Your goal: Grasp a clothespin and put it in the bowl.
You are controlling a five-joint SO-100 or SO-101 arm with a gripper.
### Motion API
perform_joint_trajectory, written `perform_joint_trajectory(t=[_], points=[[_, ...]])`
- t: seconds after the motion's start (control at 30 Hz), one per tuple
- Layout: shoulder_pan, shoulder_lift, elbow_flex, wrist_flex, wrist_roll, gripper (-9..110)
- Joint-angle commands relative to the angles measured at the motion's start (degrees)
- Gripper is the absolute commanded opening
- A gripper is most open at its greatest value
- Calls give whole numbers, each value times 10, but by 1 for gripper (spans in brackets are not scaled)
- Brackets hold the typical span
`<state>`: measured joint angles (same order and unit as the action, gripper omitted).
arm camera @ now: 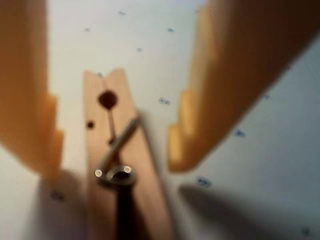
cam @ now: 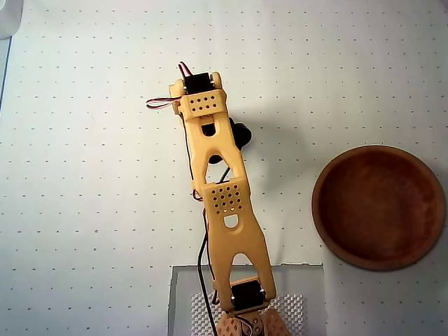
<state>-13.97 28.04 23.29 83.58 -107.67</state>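
Observation:
In the wrist view the light-wood clothespin point(arm camera: 120, 150) lies flat on the dotted white mat, its metal spring showing. It sits between the two orange fingers of my gripper point(arm camera: 112, 150), which is open: the left finger point(arm camera: 30, 100) and the right finger point(arm camera: 220, 90) stand apart from it on either side, close to the mat. In the overhead view the orange arm point(cam: 220, 196) reaches up the table and hides both the clothespin and the gripper tips. The reddish-brown wooden bowl point(cam: 329, 231) stands at the right, well away from the gripper, with nothing in it.
The arm's base stands on a clear plate point(cam: 183, 294) at the bottom edge of the overhead view. A pale object point(cam: 8, 17) sits at the top-left corner. The white dotted mat point(cam: 84, 175) covers the table.

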Motion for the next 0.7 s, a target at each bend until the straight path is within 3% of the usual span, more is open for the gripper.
perform_joint_trajectory(t=[0.0, 0.67], points=[[8, 15, -21, 3, 4, 0], [3, 65, -17, 3, 4, -3]])
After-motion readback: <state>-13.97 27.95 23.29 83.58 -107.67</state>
